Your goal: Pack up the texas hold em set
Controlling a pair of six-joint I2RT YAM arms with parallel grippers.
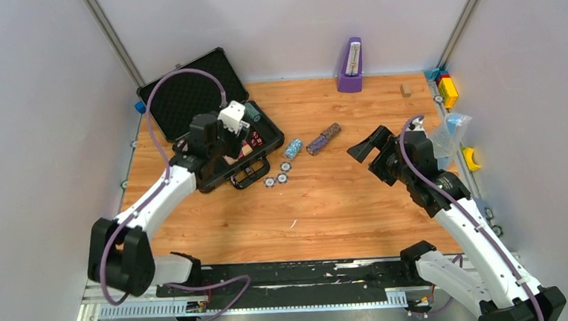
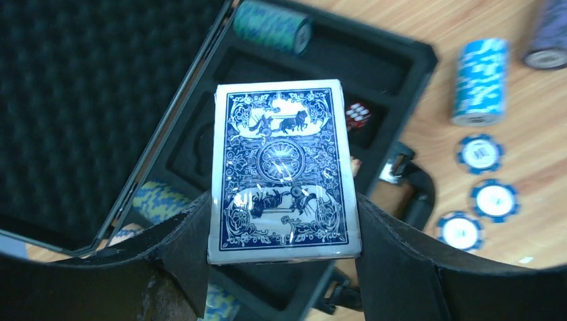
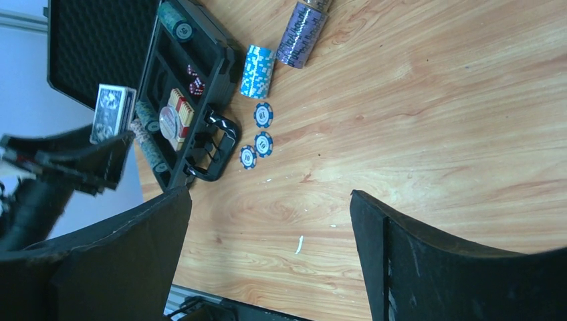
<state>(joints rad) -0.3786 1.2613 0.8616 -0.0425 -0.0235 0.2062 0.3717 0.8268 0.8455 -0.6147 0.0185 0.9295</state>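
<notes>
The dark briefcase lies open at the back left, lid up. My left gripper is shut on a blue-backed card deck and holds it above the case's tray. The tray holds a green chip roll, red dice, a blue-yellow roll and a red deck. On the table right of the case lie a light-blue roll, a purple roll and three loose blue chips. My right gripper is open and empty above the table, right of the rolls.
A purple metronome stands at the back middle. A small wooden block, coloured toy blocks, a clear plastic bag and a yellow piece sit along the right edge.
</notes>
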